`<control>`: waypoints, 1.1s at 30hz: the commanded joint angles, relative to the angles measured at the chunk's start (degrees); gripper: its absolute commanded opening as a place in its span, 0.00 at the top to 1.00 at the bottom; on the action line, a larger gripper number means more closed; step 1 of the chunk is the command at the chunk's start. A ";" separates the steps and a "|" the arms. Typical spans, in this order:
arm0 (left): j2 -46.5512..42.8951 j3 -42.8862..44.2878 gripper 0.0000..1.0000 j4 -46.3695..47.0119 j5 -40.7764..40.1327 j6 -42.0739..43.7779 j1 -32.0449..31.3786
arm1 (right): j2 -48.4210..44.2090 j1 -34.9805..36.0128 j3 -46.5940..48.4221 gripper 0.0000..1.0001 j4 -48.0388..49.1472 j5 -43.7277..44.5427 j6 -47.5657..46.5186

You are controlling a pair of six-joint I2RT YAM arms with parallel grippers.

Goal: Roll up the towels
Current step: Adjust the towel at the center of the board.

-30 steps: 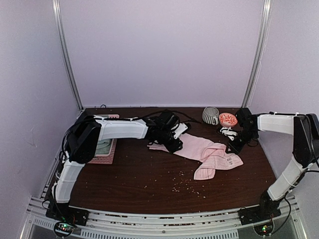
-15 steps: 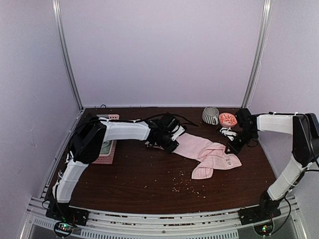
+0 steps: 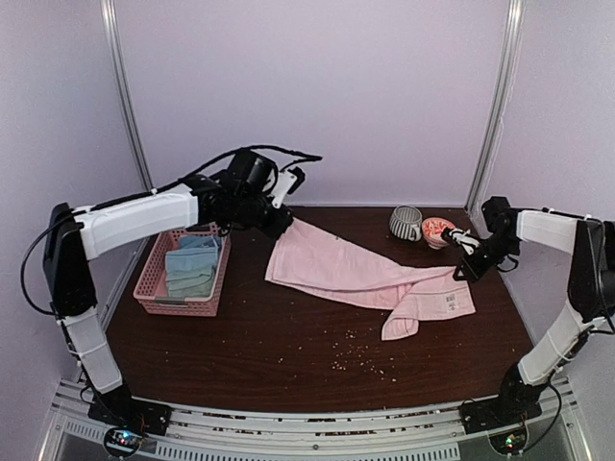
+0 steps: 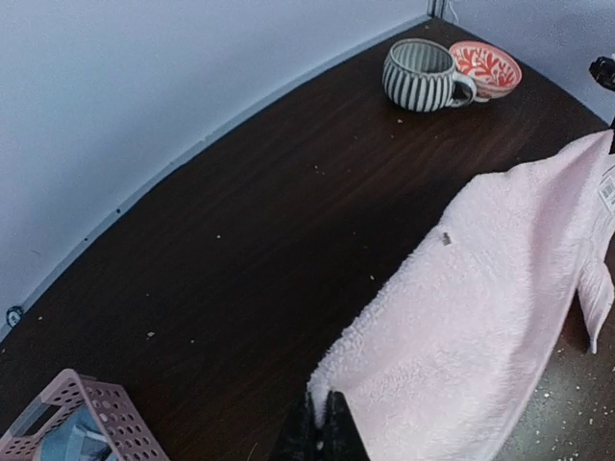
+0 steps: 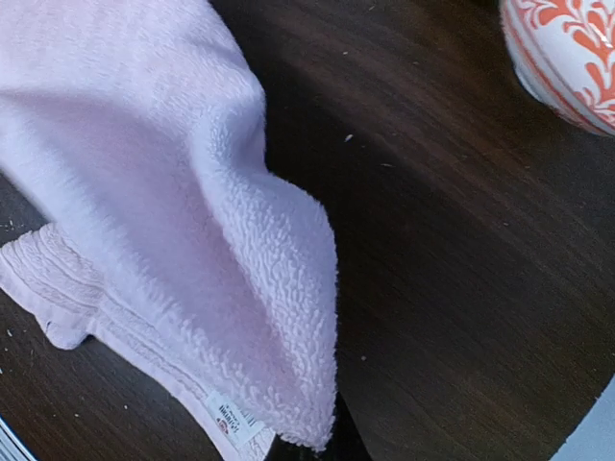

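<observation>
The light pink towel (image 3: 356,274) lies stretched across the table's middle, its right end folded over with a label showing. My left gripper (image 3: 286,223) is shut on its far-left corner and holds that corner raised above the table; the wrist view shows the corner pinched between the fingers (image 4: 322,423) and the towel (image 4: 480,317) hanging away. My right gripper (image 3: 459,272) is shut on the right corner, whose edge (image 5: 144,173) drapes over the jaws (image 5: 317,444). The mint green towel lies folded in the pink basket.
A pink basket (image 3: 154,298) with folded pale blue and mint green cloths (image 3: 192,274) stands at the left; its corner shows in the left wrist view (image 4: 96,413). A striped mug (image 3: 405,223) and a red-patterned bowl (image 3: 439,230) stand at the back right. Crumbs (image 3: 356,355) dot the table's front.
My left arm has swung up and back to the left with the towel corner, pulling the pink towel out longer and uncovering the basket. My right gripper has shifted slightly right.
</observation>
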 commanded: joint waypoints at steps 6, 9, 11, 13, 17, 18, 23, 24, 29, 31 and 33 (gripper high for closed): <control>-19.20 -10.76 1.00 -1.58 8.12 -2.15 0.37 | -13.61 -7.66 4.91 1.00 -13.13 -10.60 -9.16; -22.17 -13.65 1.00 -1.97 10.98 -4.66 0.38 | -18.21 -7.91 6.60 1.00 -17.61 -14.14 -13.76; -22.80 -15.54 1.00 -1.87 13.21 -6.71 0.40 | -20.24 -7.89 8.13 1.00 -20.82 -15.60 -16.17; -22.25 -17.28 1.00 -1.76 14.23 -8.73 0.45 | -19.95 -7.91 9.89 1.00 -23.52 -16.72 -17.73; -16.87 -20.39 1.00 -0.28 15.62 -12.35 1.91 | -16.96 -7.93 8.37 1.00 -20.84 -16.42 -15.53; -14.50 -20.52 1.00 0.74 16.61 -13.25 2.89 | -15.30 -7.79 7.84 1.00 -18.84 -15.66 -14.04; -0.34 -12.10 1.00 1.22 15.21 -11.16 6.57 | -1.14 -7.47 12.72 1.00 -13.84 -11.56 -6.42; 2.22 -9.49 1.00 1.26 14.58 -10.00 6.91 | 1.94 -7.46 14.18 0.99 -12.88 -10.55 -4.36; 13.46 2.47 0.73 -1.70 11.28 -6.61 8.01 | 11.58 -7.29 19.68 0.84 -8.67 -6.98 3.45; 12.93 2.45 0.62 -1.79 10.83 -6.50 7.79 | 10.68 -7.36 19.18 0.75 -8.03 -5.33 4.61; 9.60 -1.91 0.56 0.28 10.63 -6.06 7.57 | 8.14 -7.73 16.66 0.68 -6.17 -1.80 5.71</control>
